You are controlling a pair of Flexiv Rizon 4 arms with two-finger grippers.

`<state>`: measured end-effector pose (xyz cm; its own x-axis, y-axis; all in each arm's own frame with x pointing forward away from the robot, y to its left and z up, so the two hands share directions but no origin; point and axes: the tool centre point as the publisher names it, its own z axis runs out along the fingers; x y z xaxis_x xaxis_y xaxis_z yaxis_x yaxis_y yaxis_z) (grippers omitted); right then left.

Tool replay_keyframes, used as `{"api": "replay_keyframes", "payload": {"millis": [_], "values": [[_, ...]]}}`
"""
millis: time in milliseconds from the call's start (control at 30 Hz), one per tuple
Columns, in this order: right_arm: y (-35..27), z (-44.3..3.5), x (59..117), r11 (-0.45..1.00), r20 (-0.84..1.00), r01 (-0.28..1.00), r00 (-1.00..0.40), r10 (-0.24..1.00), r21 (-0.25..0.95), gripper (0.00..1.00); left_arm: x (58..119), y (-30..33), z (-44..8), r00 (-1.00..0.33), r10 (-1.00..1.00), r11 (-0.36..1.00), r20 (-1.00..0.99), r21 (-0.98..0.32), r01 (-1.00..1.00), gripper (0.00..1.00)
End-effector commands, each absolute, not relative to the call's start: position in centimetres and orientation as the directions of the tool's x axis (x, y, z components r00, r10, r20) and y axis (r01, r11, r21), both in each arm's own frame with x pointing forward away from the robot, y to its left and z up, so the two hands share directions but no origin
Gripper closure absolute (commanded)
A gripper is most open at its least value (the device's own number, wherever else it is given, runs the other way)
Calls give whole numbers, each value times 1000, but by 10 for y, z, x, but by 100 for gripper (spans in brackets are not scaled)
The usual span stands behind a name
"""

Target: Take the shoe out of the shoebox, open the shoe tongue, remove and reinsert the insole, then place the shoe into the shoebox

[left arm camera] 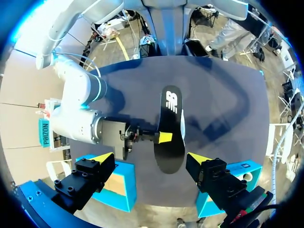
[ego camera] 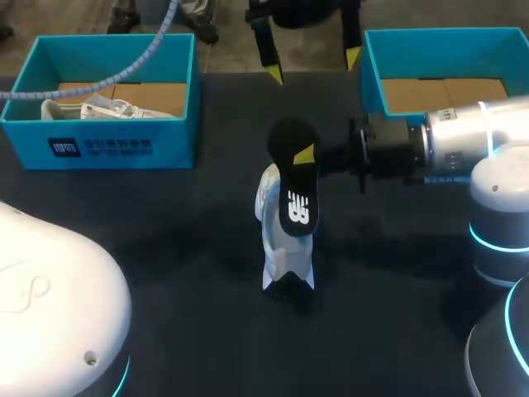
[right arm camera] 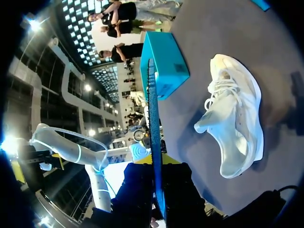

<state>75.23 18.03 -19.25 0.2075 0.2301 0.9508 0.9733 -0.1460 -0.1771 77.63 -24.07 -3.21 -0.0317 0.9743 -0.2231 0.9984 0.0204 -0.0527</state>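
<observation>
**Insole out, shoe lying loose**

The dark tabletop is carrying two blue boxes. The left box is holding a second shoe, and the right box is showing only its cardboard floor. The right arm is reaching in toward the middle. The white shoe is lying out on the tabletop between the boxes, with nothing gripping it. Just above it the black insole is hanging in the air, with the right gripper pinching it from both sides near one end. The left gripper is hovering over the far edge, fingers spread wide around nothing, well apart from the shoe.

From where I'm standing, the trouble is waiting in the reinsertion. With the shoe unheld, a push from the insole could slide it or roll it over instead of going in. Being gripped at one end only, the insole could also swing, buckle at the shoe's opening, or slip out of the pinch.
</observation>
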Motion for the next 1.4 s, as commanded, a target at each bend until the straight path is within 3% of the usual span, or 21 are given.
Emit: {"api": "replay_keyframes", "payload": {"millis": [33,800,1400], "values": [[174,-189,751,-158,949,971,211,234,-177,100,773,-225,-40,-42,932,27,-360,-45,999,0],[145,-169,747,-227,954,963,199,225,-148,100,769,-209,-46,-42,584,50,-811,-16,999,0],[136,-159,739,-252,960,956,200,197,-148,100,749,-201,-64,27,268,74,-963,49,996,0]]}}
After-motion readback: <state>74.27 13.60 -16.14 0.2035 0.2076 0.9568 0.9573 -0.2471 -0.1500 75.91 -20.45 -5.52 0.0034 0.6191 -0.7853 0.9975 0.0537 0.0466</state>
